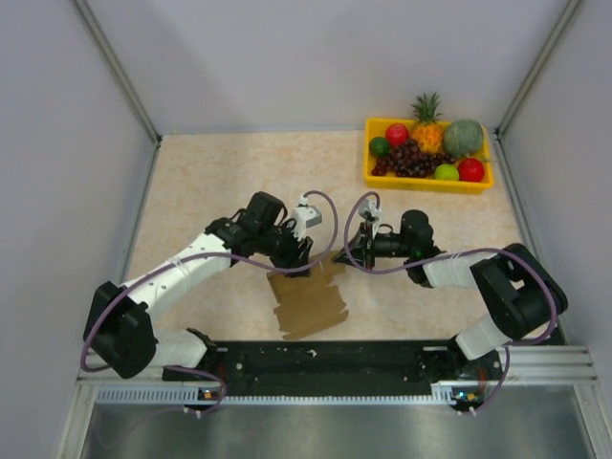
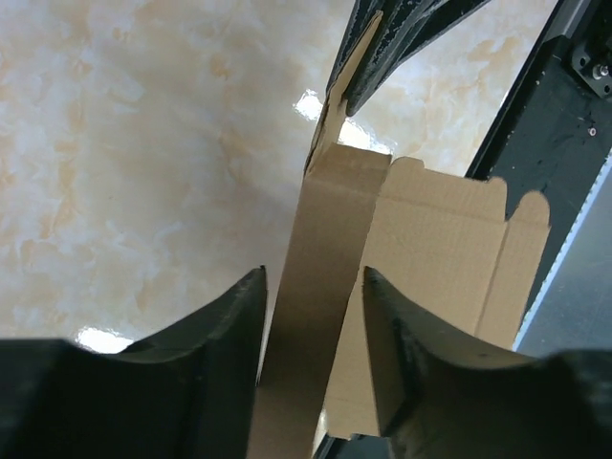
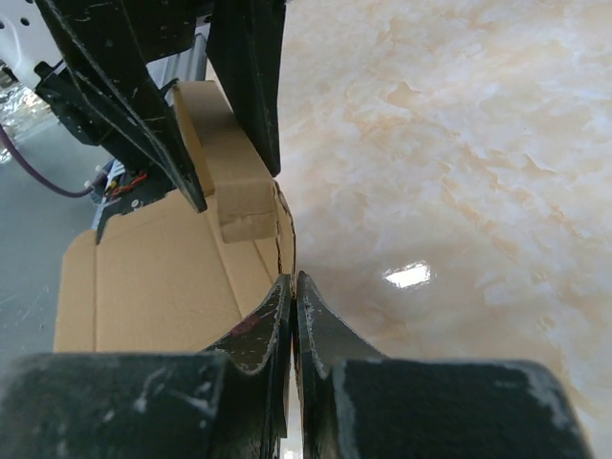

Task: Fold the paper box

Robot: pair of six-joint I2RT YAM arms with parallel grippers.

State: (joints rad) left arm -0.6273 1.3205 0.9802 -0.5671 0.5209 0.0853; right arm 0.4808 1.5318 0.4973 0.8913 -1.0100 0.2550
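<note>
The paper box (image 1: pixel 308 301) is a brown die-cut cardboard sheet held in the air near the table's front, with its far side flap raised. In the left wrist view the raised flap (image 2: pixel 320 287) stands between the fingers of my left gripper (image 2: pixel 314 277), which are apart and do not press on it. The rest of the sheet (image 2: pixel 440 239) hangs in the air to the right. My right gripper (image 3: pixel 292 279) is shut on the thin edge of the raised flap (image 3: pixel 284 229). In the top view my left gripper (image 1: pixel 298 256) and right gripper (image 1: pixel 346 253) meet at the sheet's far edge.
A yellow fruit tray (image 1: pixel 427 182) with a pineapple, grapes, a melon and apples stands at the back right. The black base rail (image 1: pixel 325 359) runs along the near edge, just in front of the sheet. Grey walls close both sides.
</note>
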